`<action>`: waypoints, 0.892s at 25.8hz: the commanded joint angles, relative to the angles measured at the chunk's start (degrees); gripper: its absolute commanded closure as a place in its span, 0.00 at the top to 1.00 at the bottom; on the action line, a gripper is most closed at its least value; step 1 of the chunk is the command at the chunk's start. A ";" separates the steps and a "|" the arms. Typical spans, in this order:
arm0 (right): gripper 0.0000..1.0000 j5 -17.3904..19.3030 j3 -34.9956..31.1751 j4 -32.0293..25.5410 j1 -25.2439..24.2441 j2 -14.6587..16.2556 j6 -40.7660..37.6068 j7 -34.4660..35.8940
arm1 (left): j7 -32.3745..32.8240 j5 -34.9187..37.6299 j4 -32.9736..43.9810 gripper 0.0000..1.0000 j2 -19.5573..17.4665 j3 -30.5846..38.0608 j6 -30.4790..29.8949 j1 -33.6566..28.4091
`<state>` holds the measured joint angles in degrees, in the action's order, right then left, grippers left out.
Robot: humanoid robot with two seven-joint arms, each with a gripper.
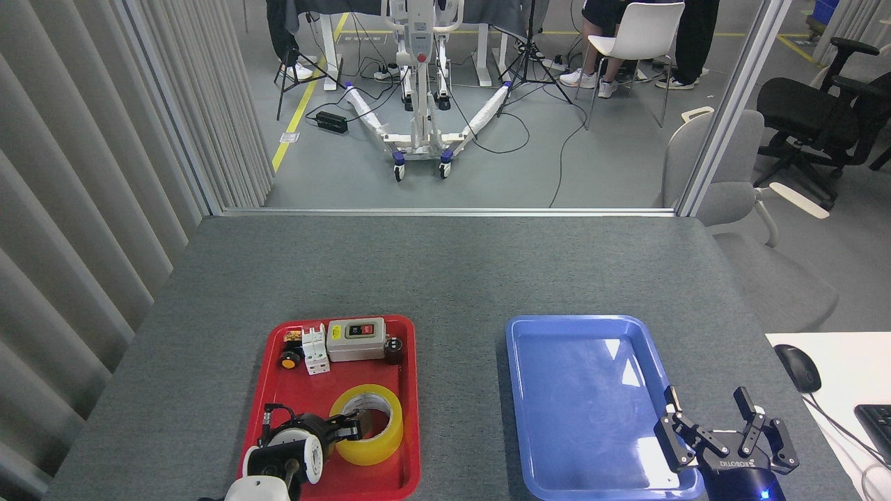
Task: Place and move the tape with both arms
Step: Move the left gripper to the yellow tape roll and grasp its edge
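Reaching in from the bottom edge, the left pincer (351, 430) has its dark fingers at the tape (367, 424), at the roll's 9 o'clock; whether they grip it I cannot tell. The tape lies flat in the red tray (411, 390). The right pincer (724, 435), partly cut off, stands spread open and empty over the blue tray's (518, 390) 5 o'clock corner. Small electrical parts (337, 344) fill the red tray's 12 o'clock end on the counter (445, 271).

We see the tape (369, 424), a wide translucent yellow roll with a white printed core, lying flat in the near part of the red tray (411, 390).
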<state>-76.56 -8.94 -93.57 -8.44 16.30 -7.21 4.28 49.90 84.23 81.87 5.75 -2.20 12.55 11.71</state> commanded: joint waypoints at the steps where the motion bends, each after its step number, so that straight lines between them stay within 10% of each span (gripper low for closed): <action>1: 1.00 -0.08 -0.03 -0.03 0.09 0.05 0.00 0.29 | 0.02 0.14 -2.06 0.96 0.05 0.00 0.02 0.69; 23: 1.00 0.09 0.06 -0.39 0.09 0.92 0.44 0.29 | -1.48 2.43 -5.84 0.66 -0.91 -0.70 -0.59 1.92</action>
<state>-76.49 -8.95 -93.89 -8.41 17.02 -6.77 4.81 48.58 86.07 76.06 4.98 -2.91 12.17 13.62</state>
